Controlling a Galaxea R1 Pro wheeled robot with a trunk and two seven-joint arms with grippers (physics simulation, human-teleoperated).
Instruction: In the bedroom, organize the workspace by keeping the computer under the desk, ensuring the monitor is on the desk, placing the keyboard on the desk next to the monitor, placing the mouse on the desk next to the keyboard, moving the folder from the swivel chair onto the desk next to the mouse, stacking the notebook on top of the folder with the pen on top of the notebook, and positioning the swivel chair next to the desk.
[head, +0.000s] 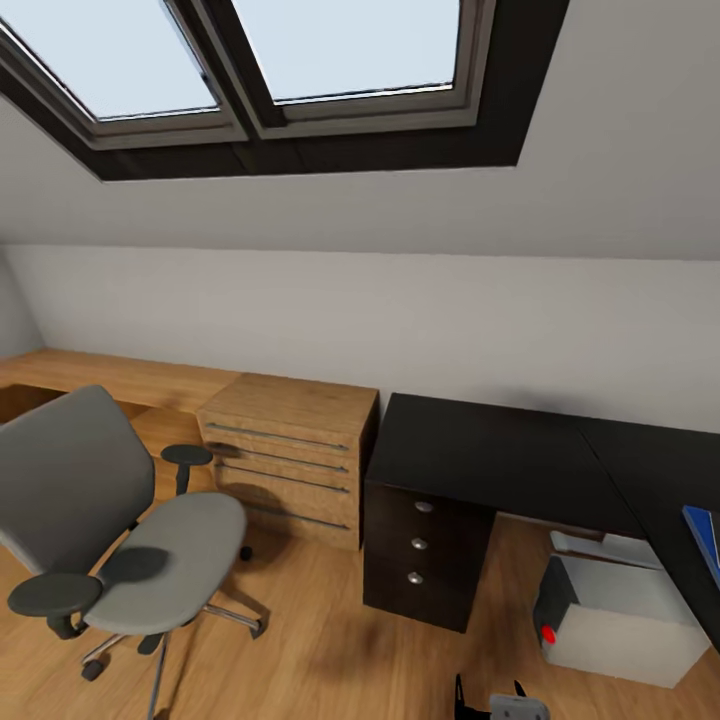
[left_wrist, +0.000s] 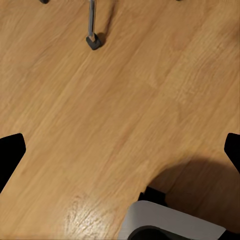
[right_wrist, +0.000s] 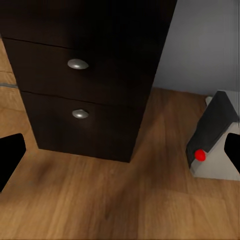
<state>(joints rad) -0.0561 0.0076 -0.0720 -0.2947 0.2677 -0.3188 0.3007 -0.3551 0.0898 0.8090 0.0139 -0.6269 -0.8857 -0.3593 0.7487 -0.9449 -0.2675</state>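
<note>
The grey swivel chair stands at the left on the wood floor, its seat bare. The black-topped desk runs along the wall to the right. Under it sits the light grey computer, dark front and red button facing the black drawer pedestal. A blue folder lies on the desk at the picture's right edge. My left gripper hangs open over bare floor near a chair castor. My right gripper is open, facing the drawer pedestal and the computer.
A low light-wood drawer cabinet stands between chair and desk, with a long wooden shelf running to the left. The sloped ceiling with dark-framed skylights comes down low over the desk. Open floor lies in front of the pedestal.
</note>
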